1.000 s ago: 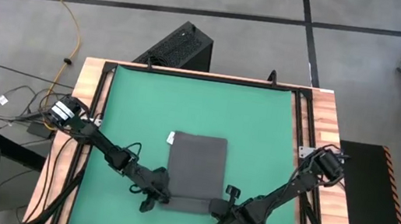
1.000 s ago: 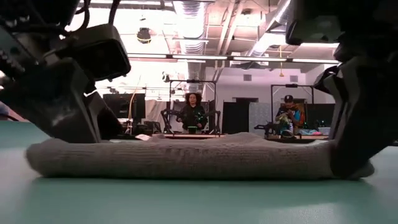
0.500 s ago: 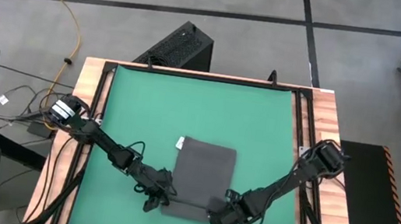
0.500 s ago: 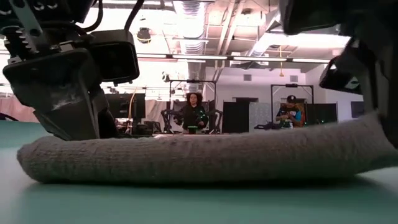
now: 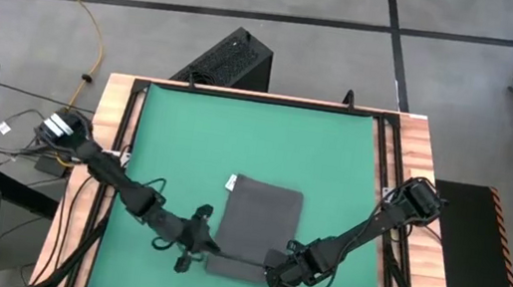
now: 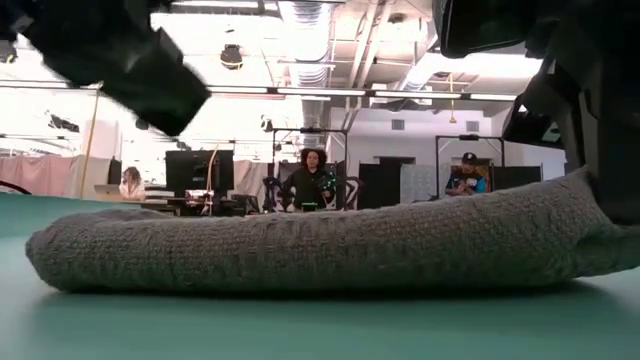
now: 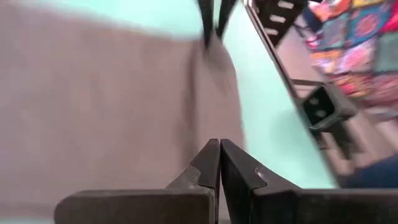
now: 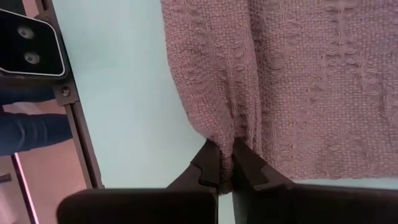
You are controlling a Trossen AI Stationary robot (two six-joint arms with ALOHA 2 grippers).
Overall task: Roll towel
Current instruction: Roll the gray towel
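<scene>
Pinching towel [image 8: 298, 81] edge, right tool [image 8: 225, 169]; left probably empty.

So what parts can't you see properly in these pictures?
- Left claw: shut, but the left wrist view is blurred, so whether it touches the towel is unclear.
- Towel's near edge: in the high view, the right arm covers one corner.
- White tag: too small in the high view to read.
- Right claw: pinches a towel fold in its wrist view; the low view cuts it off at the edge.
- Mat: the towel hides part.
</scene>
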